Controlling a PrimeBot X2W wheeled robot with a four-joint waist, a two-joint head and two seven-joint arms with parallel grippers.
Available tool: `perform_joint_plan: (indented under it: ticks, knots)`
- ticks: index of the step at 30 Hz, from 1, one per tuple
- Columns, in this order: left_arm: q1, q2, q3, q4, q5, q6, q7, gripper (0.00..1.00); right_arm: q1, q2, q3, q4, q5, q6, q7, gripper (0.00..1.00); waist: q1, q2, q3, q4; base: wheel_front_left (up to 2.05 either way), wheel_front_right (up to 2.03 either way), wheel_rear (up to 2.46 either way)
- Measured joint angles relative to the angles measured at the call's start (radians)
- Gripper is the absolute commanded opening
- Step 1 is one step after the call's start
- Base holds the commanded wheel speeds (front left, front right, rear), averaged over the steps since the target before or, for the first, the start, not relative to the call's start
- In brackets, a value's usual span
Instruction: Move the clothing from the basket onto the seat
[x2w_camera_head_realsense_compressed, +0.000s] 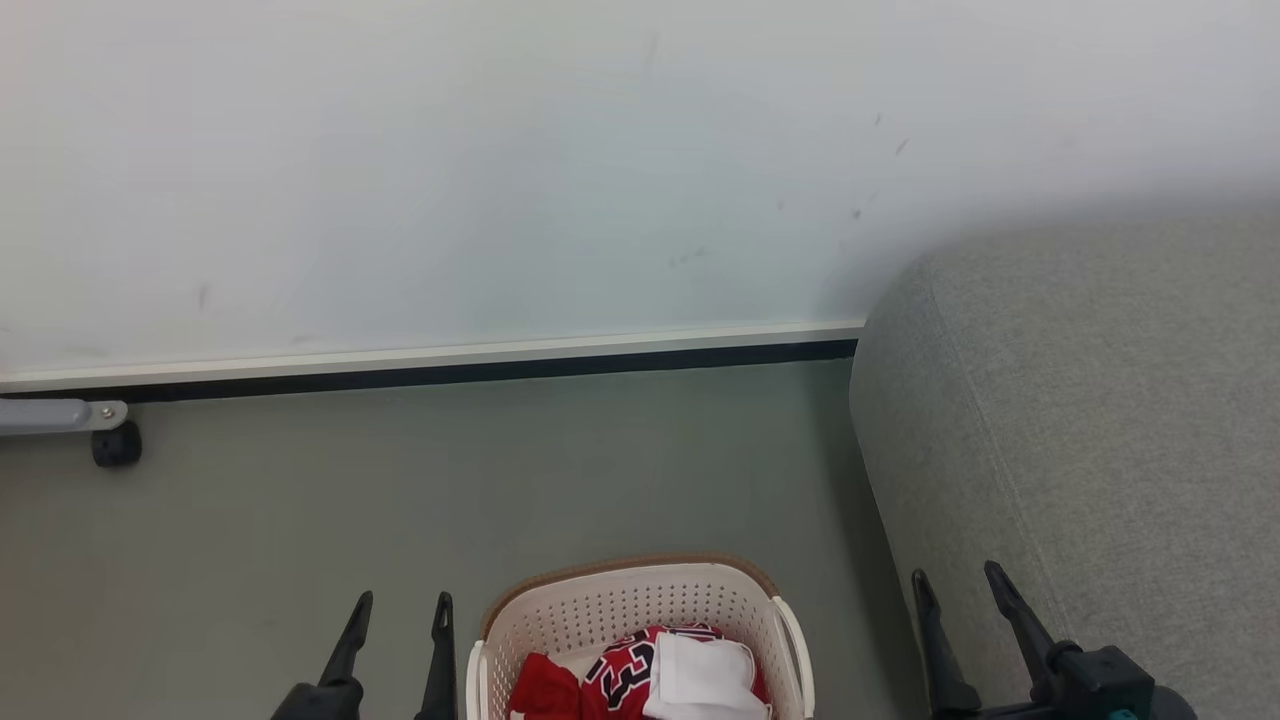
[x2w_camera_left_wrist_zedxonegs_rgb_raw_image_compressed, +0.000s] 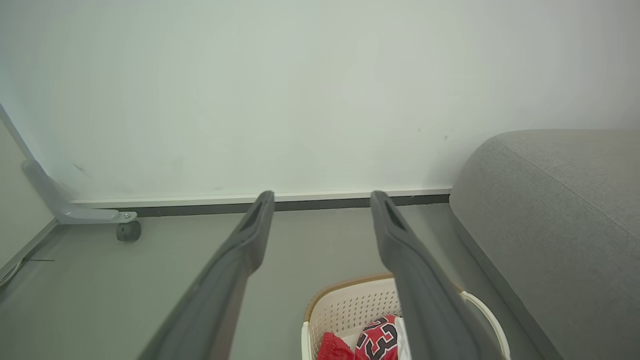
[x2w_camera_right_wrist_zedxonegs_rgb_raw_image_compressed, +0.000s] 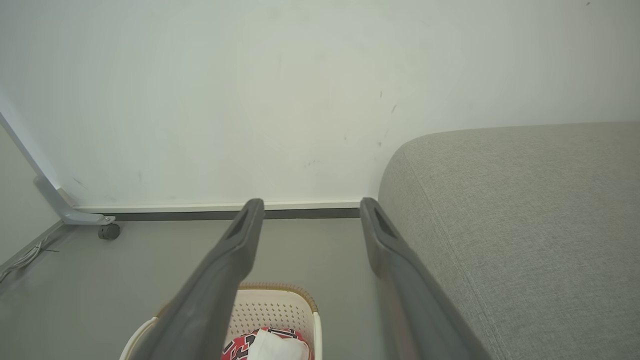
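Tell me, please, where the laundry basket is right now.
In the head view, the basket stands on the floor at bottom centre, between the left end effector and right end effector, just left of the grey seat.

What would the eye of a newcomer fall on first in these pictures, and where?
The red clothing with black-white numerals stands out most, lying in the cream basket at the bottom centre of the head view. To its right rises the large grey seat. The left gripper and the right gripper flank the basket, both open.
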Motion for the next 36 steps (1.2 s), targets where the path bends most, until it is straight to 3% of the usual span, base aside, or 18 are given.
perform_joint_plan:
  ticks: [17, 36]
  knots:
    - [-0.081, -0.008, -0.090, 0.065, 0.061, -0.045, 0.000, 1.00, -0.072, 0.000, -0.016, -0.104, -0.039, 0.000, 0.000, 1.00, 0.0001, 0.0001, 0.182, -0.034, 0.00, 0.00, 0.00]
    - [-0.352, -0.019, -0.193, 0.302, 0.149, -0.089, 0.054, 1.00, -0.250, 0.007, -0.018, -0.236, -0.079, 0.010, -0.007, 1.00, 0.0003, 0.0002, 0.449, -0.158, 0.00, 0.00, 0.00]
